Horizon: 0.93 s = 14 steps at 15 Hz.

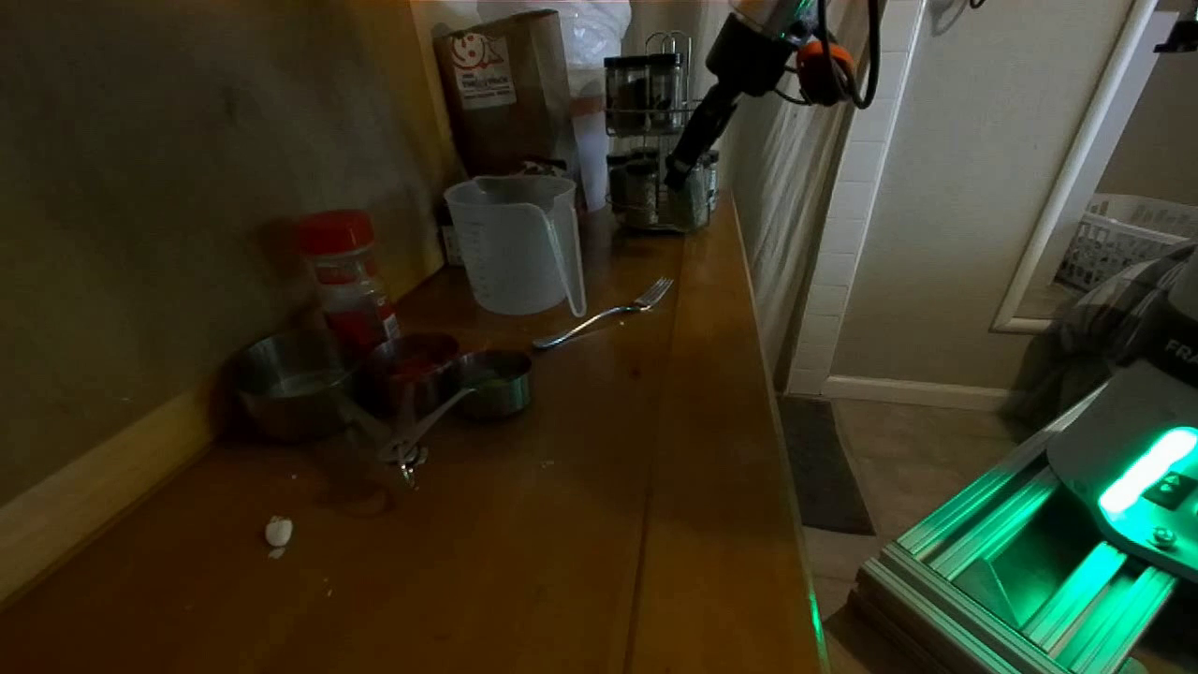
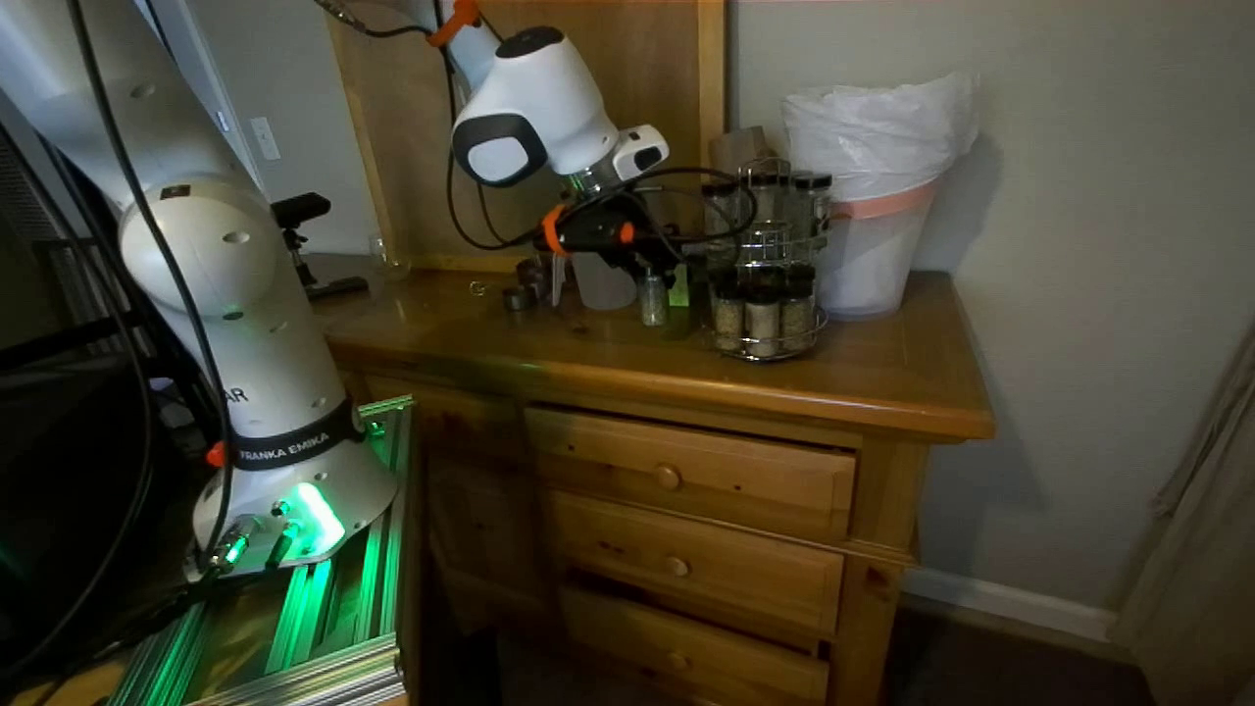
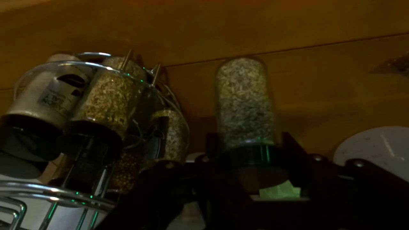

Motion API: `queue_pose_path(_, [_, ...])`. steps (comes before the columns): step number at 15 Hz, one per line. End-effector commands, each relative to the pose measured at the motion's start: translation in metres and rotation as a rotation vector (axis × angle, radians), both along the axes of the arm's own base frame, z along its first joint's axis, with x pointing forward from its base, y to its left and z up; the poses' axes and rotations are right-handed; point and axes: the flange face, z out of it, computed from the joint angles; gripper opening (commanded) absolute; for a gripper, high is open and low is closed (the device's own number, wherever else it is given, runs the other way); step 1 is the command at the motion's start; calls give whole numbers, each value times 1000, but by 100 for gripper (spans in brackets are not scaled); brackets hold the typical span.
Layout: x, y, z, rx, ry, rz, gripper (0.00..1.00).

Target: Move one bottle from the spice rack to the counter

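Gripper [image 3: 250, 143] clamped on the dark lid of one spice bottle [image 3: 244, 102], clear-walled, packed with grey-green flakes. Bottle outside the rack, roughly upright over the counter [image 2: 549, 333], just left of the spice rack [image 2: 765, 247] in an exterior view. Poor light: whether its base touches the wood, I cannot tell.

Rack two-tiered, dark-lidded jars [image 2: 763, 319] on both levels. Wrist view, left: whitish-filled jar [image 3: 52, 92]; to its right, jar of yellow-green flakes [image 3: 105, 99]; another, partly hidden, jar of reddish-brown grains [image 3: 124, 174].

Right of the rack in an exterior view, a bin [image 2: 868, 260] lined with a white plastic bag [image 2: 882, 137]. In an exterior view, translucent pitcher [image 1: 510, 262] left of and nearer than the rack; nearer again, red-lidded jar [image 1: 342, 267], reddish low down, and three metal measuring cups [image 1: 504, 398].
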Motion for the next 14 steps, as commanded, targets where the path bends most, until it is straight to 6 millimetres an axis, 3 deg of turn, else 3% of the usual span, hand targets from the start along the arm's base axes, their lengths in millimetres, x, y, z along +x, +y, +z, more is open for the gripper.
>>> queue_pose_path(1, [0, -1, -4, -1, 9, -6, 24])
queue_pose_path(2, [0, -1, -8, -3, 17, -7, 49])
queue_pose_path(4, [-1, -1, -9, -4, 18, -7, 49])
queue_pose_path(5, [0, 1, -8, 2, 15, -11, 24])
queue_pose_path(14, [4, 13, -23, 41, 27, -66, 24])
